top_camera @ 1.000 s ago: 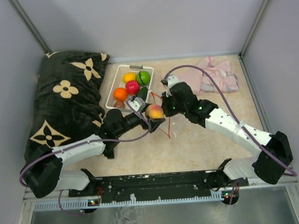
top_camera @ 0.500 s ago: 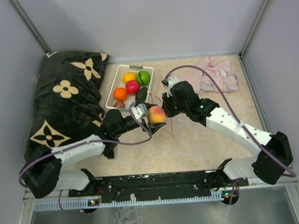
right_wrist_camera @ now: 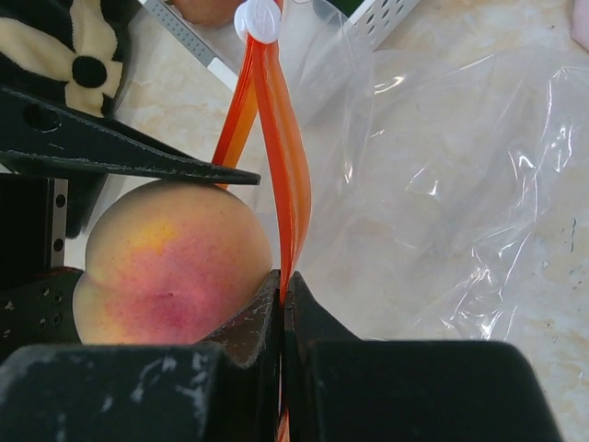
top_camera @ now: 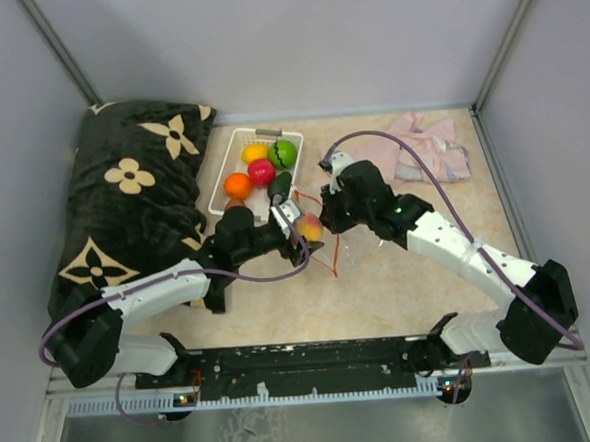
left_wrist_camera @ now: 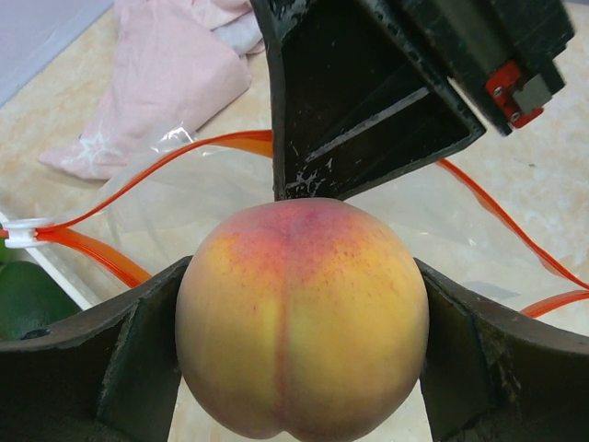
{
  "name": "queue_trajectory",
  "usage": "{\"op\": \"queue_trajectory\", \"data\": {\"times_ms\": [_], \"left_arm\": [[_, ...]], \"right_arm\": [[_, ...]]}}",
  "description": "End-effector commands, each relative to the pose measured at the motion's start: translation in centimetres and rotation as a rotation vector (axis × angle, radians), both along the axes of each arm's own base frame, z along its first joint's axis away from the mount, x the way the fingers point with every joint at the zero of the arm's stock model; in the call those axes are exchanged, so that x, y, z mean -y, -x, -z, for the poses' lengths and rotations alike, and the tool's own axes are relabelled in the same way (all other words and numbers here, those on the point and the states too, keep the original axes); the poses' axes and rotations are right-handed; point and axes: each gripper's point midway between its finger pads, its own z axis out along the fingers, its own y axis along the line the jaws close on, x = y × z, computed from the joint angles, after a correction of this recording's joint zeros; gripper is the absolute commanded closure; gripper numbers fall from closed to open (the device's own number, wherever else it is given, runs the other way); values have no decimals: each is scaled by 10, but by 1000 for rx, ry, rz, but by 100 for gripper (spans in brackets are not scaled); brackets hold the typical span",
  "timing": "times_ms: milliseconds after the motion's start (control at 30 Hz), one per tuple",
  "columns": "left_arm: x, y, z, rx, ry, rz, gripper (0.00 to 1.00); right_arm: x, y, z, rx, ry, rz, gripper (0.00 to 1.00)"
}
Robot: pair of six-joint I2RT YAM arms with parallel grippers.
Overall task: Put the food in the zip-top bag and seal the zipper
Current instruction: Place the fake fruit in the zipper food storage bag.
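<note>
A peach-coloured toy fruit (left_wrist_camera: 302,318) sits between the fingers of my left gripper (left_wrist_camera: 302,341), which is shut on it just in front of the zip-top bag's mouth. The clear bag (right_wrist_camera: 442,203) hangs from its red-orange zipper (right_wrist_camera: 281,147). My right gripper (right_wrist_camera: 282,295) is shut on that strip and holds it up. The peach (right_wrist_camera: 170,267) touches the right gripper's left finger. From above, the peach (top_camera: 309,227) lies between both grippers. More food lies in the white basket (top_camera: 220,188): yellow (top_camera: 255,152), bright green (top_camera: 284,153), red (top_camera: 262,171), orange (top_camera: 237,185) and dark green (top_camera: 281,185).
A black flower-patterned pillow (top_camera: 133,201) fills the table's left side, next to the basket. A pink cloth (top_camera: 421,148) lies at the back right. Grey walls close in the table on three sides.
My left arm has moved down a little, lowering the peach. The right gripper has kept its hold on the zipper.
</note>
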Motion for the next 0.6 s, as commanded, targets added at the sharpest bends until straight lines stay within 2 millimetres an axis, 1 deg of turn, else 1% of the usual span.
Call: {"op": "queue_trajectory", "data": {"times_ms": [0, 67, 167, 233, 300, 400, 467, 533, 567], "left_arm": [[0, -4, 8, -8, -66, -10, 30], [0, -8, 13, -14, -98, -24, 30], [-7, -19, 31, -46, -168, -86, 28], [-9, -23, 38, -64, -196, -113, 28], [-5, -21, 35, -77, -194, -89, 27], [6, -10, 22, -76, -146, -10, 27], [9, -7, 15, -58, -121, 15, 26], [10, -11, 12, -47, -122, -1, 26], [8, -17, 15, -51, -133, -29, 26]], "right_arm": [[-28, 4, -44, 62, -143, -105, 99], [-27, 4, -44, 59, -143, -106, 99], [-26, 7, -48, 66, -147, -111, 99], [-26, 8, -49, 68, -151, -115, 99], [-29, 10, -47, 59, -161, -132, 99], [-36, 13, -41, 30, -173, -162, 99], [-39, 14, -41, 21, -183, -172, 99], [-40, 16, -42, 18, -197, -181, 99], [-41, 17, -43, 17, -205, -188, 99]]}}
